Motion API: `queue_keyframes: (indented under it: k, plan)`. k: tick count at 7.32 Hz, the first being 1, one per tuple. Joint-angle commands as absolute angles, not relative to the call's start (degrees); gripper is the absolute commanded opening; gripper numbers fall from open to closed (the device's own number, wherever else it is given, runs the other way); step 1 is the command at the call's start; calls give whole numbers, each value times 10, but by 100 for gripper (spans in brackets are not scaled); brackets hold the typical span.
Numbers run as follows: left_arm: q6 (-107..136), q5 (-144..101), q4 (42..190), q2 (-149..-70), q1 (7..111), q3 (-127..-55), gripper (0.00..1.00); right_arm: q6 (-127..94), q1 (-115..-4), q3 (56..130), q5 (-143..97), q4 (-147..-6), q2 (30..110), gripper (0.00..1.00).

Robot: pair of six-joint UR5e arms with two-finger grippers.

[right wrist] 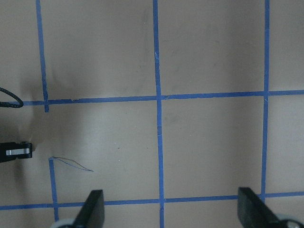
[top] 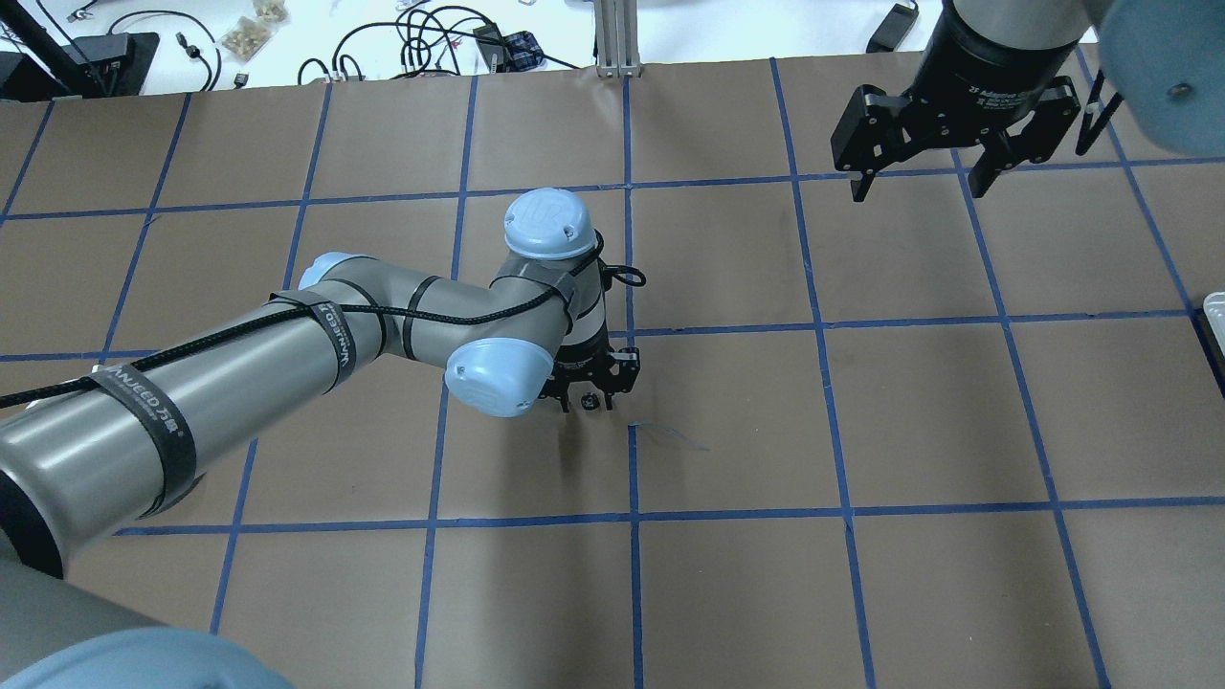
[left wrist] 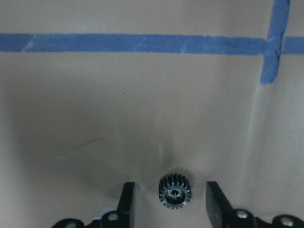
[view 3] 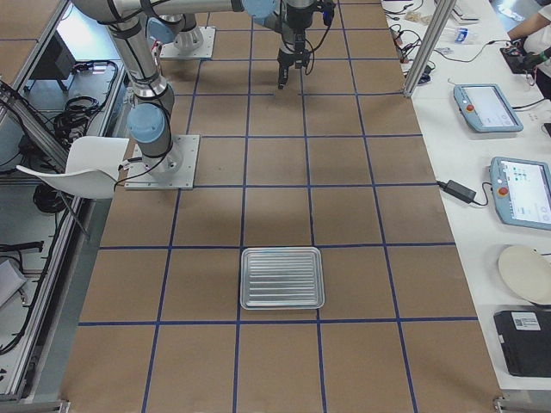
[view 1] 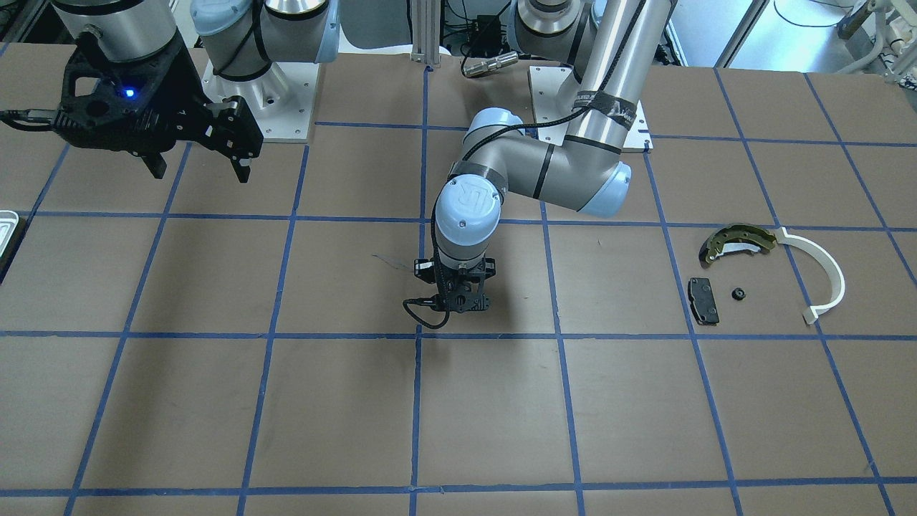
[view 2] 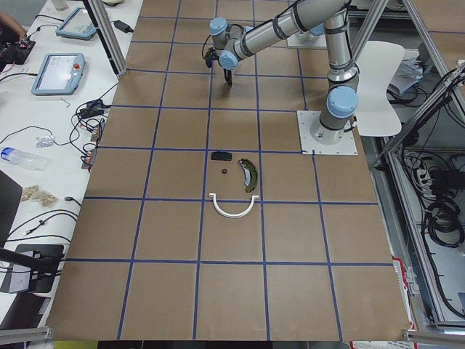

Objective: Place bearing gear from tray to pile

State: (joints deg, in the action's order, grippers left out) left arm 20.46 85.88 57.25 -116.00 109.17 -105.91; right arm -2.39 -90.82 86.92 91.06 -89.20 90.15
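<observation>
A small black toothed bearing gear [left wrist: 175, 191] lies on the brown table between the two fingers of my left gripper [left wrist: 169, 197]. The jaws are open, with a gap on each side of the gear. The left gripper [top: 589, 397] is low at the table's middle. My right gripper [top: 919, 187] is open and empty, held high. The silvery tray [view 3: 281, 277] is empty. The pile holds an olive-gold brake shoe [view 1: 738, 242], a black brake pad [view 1: 703, 299], a white arc strip [view 1: 824, 276] and another small black gear [view 1: 736, 293].
The table is brown with a grid of blue tape [top: 632, 330]. The tray's edge [view 1: 7, 229] shows at the side of the front-facing view. The left arm's elbow [view 1: 544, 172] reaches over the table's middle. Tablets and cables lie on the side benches.
</observation>
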Motion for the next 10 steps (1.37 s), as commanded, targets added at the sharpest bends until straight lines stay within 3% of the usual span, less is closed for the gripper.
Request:
queue_keyframes:
  k: [1, 3, 6, 10]
  plan:
    - [205, 860, 578, -1157, 1089, -1055, 0, -25, -909, 869, 910, -892, 902, 100]
    - [189, 861, 610, -1133, 1053, -1032, 0, -24, -909, 869, 910, -892, 902, 100]
    - [51, 892, 834, -1104, 929, -892, 0, -25, -909, 869, 911, -892, 902, 100]
    - [-191, 988, 831, -1105, 698, -886, 0, -25, -909, 871, 911, -892, 902, 100]
